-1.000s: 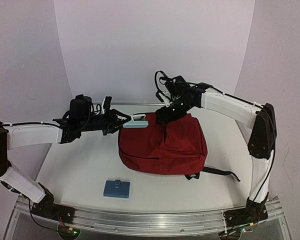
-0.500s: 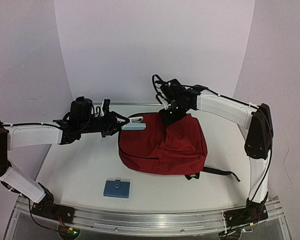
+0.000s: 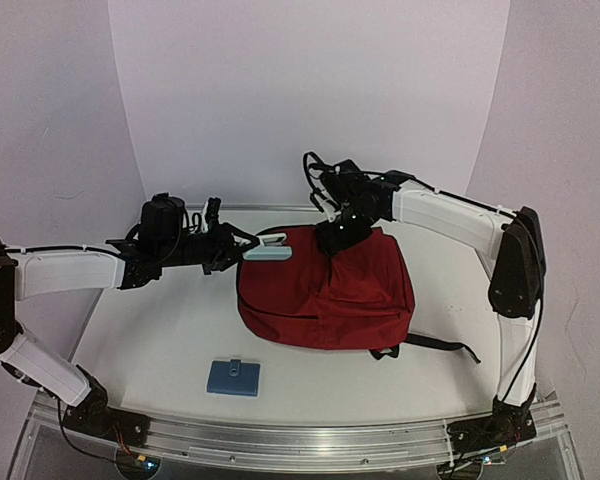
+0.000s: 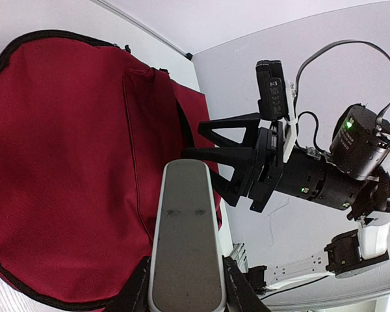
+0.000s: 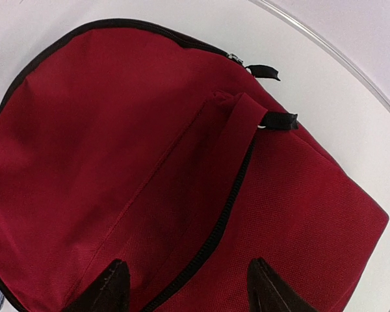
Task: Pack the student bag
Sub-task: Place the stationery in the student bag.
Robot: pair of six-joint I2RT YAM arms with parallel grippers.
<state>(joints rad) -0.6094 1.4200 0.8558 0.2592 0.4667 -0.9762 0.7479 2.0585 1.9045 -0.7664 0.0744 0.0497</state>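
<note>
Student bag [image 3: 330,290] flat on table [image 3: 160,330], zips look closed. My right gripper [image 5: 188,286] open, jaws straddling pocket zipper [image 5: 227,214], likely lining up on pull tab [image 5: 277,120]. Left gripper [image 4: 185,289] clamped on pale oblong case [image 4: 185,240], parked at bag's left edge, ready to insert.

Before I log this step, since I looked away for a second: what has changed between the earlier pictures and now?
The right gripper lowered slightly toward the red backpack, and its jaws are open. The left gripper, shut on a pale oblong case, shifted a little to the left. The backpack and the flat blue pouch stayed where they were.
</note>
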